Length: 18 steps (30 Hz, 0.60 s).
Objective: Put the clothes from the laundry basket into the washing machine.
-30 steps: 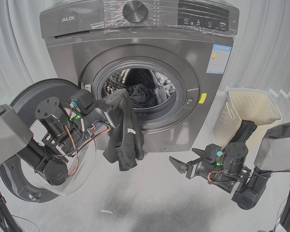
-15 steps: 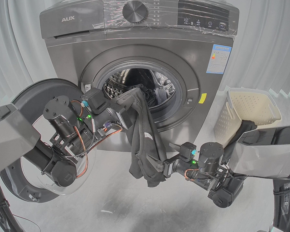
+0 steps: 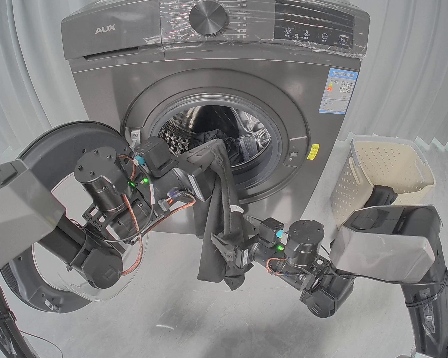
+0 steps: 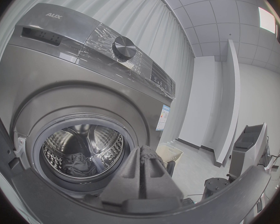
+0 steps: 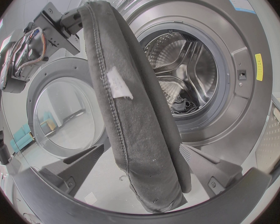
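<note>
Left end effector pinches limp black garment before ribbed steel drum.

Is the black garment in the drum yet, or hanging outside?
Outside. The black garment hangs from the shut left gripper in front of the drum opening, its lower part inside the open right gripper.

**Bright, even room light, with glare on film and steel**

The room around me is brightly and evenly lit. From my left wrist, a ceiling light panel glows plain white. Pale streaks of glare cross the plastic film on the washing machine. The steel drum gleams with curved highlights. The light shows the weave of the black garment. The pale floor carries a small glint. Both wrist views bow straight lines and go black at the corners.
</note>
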### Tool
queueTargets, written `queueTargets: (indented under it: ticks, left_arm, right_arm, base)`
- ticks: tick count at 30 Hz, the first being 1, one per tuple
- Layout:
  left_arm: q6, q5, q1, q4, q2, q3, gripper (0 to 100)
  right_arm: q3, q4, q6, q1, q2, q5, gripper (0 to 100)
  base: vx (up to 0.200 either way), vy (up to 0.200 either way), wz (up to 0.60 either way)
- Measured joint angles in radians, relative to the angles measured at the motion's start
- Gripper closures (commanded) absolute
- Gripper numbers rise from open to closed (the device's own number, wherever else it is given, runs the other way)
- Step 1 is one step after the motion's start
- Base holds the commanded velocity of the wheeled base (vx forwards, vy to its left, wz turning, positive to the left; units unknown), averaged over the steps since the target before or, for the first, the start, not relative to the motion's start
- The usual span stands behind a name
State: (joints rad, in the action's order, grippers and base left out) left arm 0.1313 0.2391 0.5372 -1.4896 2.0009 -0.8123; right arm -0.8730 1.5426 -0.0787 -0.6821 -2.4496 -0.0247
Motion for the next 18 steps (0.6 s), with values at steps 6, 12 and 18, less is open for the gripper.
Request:
queueTargets:
  ticks: [6,12,18]
  left_arm:
    - [-0.001,-0.011,0.014,0.001,-0.001,-0.011,100]
    - [-0.001,-0.013,0.019,0.0,-0.001,-0.019,100]
    - [-0.001,-0.019,0.02,0.0,-0.002,-0.022,100]
  right_arm:
    - [-0.065,-0.014,0.001,-0.001,-0.031,0.0,0]
    - [-0.161,-0.039,0.008,-0.004,-0.065,0.0,0]
    - [-0.233,-0.065,0.008,-0.006,-0.115,0.02,0]
  base:
    - [0.0,0.0,0.0]
    - [0.0,0.0,0.0]
    - [0.0,0.0,0.0]
